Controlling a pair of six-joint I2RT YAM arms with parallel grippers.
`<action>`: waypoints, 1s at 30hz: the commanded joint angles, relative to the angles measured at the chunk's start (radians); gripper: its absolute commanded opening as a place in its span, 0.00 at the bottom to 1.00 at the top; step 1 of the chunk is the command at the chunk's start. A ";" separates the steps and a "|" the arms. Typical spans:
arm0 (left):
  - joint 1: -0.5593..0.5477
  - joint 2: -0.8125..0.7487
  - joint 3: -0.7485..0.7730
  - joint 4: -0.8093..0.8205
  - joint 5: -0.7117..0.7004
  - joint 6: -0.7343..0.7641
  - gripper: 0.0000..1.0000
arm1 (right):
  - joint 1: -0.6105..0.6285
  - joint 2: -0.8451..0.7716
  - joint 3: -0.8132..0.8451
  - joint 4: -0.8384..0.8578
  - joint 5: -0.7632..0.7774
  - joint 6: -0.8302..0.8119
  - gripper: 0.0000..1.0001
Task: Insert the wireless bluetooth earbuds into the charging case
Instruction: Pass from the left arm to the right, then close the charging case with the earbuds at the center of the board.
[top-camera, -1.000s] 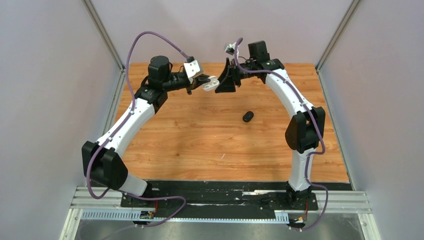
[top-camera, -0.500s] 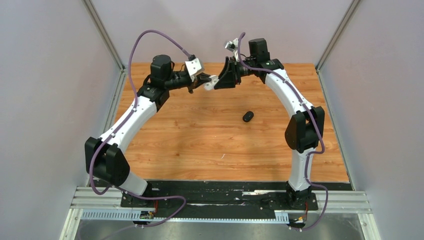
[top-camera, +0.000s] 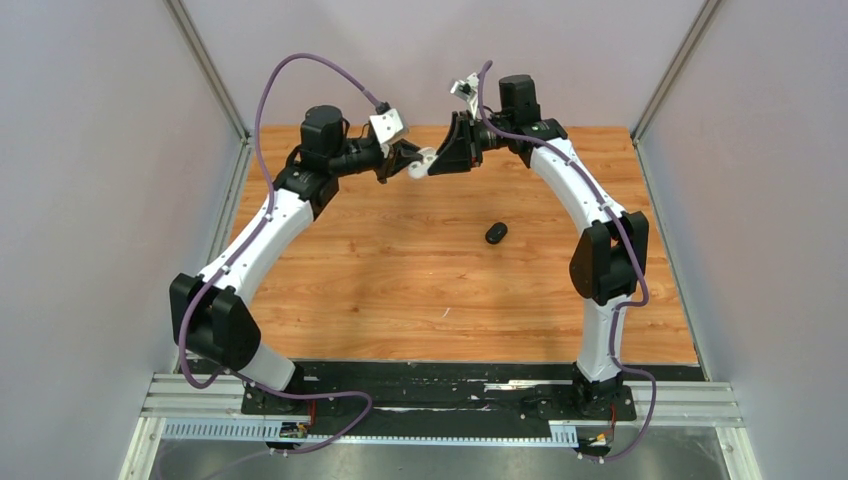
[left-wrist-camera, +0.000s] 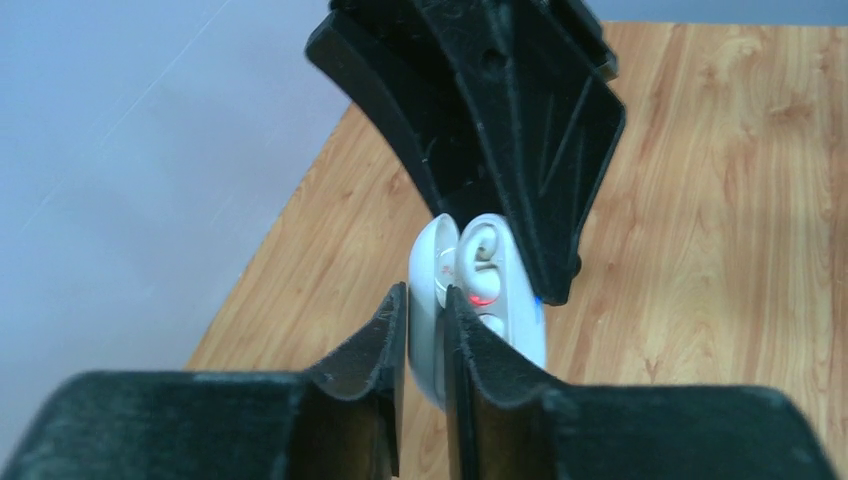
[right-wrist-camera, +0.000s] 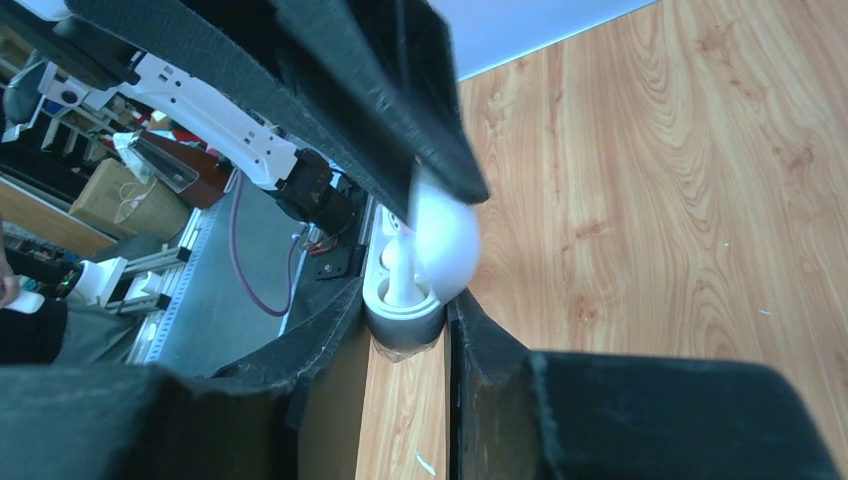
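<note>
A white charging case (top-camera: 426, 160) hangs in the air over the back of the table, held between both grippers. Its lid stands open. My left gripper (left-wrist-camera: 425, 305) is shut on the thin lid (left-wrist-camera: 428, 270). A white earbud (left-wrist-camera: 480, 250) sits in the base beside a small red light. My right gripper (right-wrist-camera: 405, 322) is shut on the rounded base of the case (right-wrist-camera: 405, 335), one finger on each side. The earbud's stem (right-wrist-camera: 398, 278) shows in its socket there. From above, the left gripper (top-camera: 412, 165) and the right gripper (top-camera: 438, 160) nearly touch.
A black oval case (top-camera: 496, 233) lies closed on the wooden table (top-camera: 400, 290), right of the middle, below the right arm. Grey walls stand along the table's left, right and back edges. A purple cable loops above each arm.
The right gripper has moved onto the case and narrowed its jaws around the base. The left gripper has stayed at about the same height with the case. The black case has not moved.
</note>
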 joint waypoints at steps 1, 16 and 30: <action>-0.005 -0.014 0.084 0.006 -0.042 -0.031 0.31 | 0.001 0.007 -0.004 0.056 -0.038 0.029 0.00; 0.071 -0.002 0.124 -0.099 0.166 -0.286 0.82 | 0.001 0.026 0.022 0.093 -0.020 0.054 0.00; 0.078 0.083 0.111 -0.233 0.328 -0.109 0.84 | 0.002 0.035 0.019 0.155 -0.015 0.116 0.00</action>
